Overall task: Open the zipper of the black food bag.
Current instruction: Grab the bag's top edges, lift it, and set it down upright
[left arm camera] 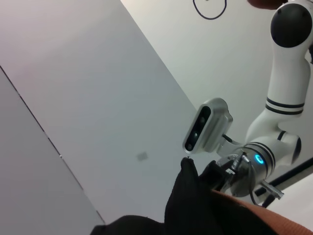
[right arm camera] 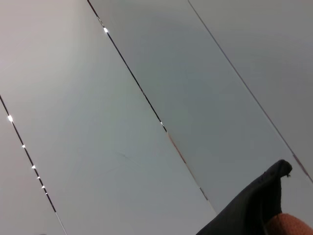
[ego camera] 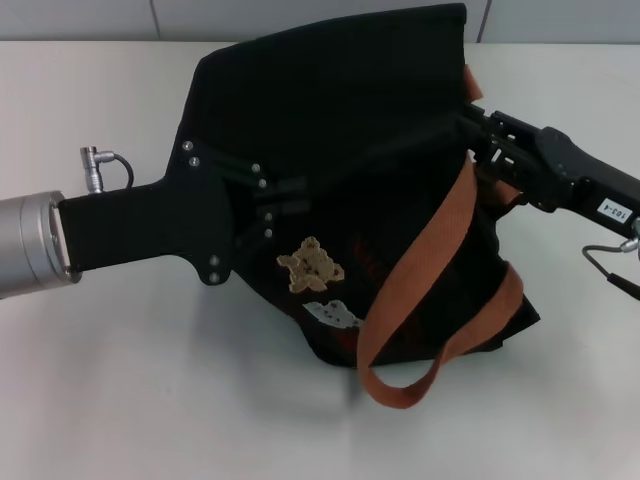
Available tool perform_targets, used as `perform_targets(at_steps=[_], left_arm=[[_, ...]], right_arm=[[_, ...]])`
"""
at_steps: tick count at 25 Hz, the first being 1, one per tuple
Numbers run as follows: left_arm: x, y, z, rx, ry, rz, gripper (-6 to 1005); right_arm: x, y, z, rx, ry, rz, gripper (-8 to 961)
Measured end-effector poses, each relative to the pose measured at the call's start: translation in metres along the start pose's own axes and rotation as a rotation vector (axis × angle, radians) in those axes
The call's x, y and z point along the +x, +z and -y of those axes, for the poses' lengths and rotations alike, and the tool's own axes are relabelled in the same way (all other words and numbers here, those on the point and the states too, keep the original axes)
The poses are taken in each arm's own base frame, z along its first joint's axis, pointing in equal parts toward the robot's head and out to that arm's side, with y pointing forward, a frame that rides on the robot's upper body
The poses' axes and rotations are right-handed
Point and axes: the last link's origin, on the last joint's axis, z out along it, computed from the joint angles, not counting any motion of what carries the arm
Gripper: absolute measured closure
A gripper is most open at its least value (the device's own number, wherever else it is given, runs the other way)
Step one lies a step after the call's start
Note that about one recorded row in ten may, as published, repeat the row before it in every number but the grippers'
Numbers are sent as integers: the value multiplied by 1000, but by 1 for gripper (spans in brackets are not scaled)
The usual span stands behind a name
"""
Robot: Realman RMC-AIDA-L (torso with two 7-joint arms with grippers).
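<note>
The black food bag [ego camera: 340,130] stands tilted in the middle of the white table, its bear patch [ego camera: 311,264] and orange straps [ego camera: 430,270] facing me. My left gripper [ego camera: 268,203] reaches in from the left and lies against the bag's left side. My right gripper [ego camera: 478,135] comes from the right and is partly open around the bag's upper right edge, where the fabric is pulled taut. In the left wrist view that fabric [left arm camera: 188,169] rises in a peak beside the right gripper [left arm camera: 222,174]. A bag corner [right arm camera: 274,178] shows in the right wrist view. The zipper is hidden among the black folds.
The white table [ego camera: 150,380] stretches around the bag. A grey wall [ego camera: 300,18] runs along its far edge. A connector and cable [ego camera: 105,160] stick out at the left wrist. A thin wire loop [ego camera: 610,262] hangs by the right arm.
</note>
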Motion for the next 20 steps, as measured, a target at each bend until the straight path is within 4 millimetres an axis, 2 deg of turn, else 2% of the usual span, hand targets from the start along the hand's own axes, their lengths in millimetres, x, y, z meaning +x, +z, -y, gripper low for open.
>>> perform_targets(at_steps=[4,10,20], left_arm=[[2,-2,0,15,4,-13,928],[4,-4,-2,29,36,-29,928],[4,-5,-5,57,76,-43,928]], right_arm=[[-2,3,0,-9,-6,-8,547],[-1,4,3,7,-5,-12,610],[-1,8,7,23,42,-33,801]])
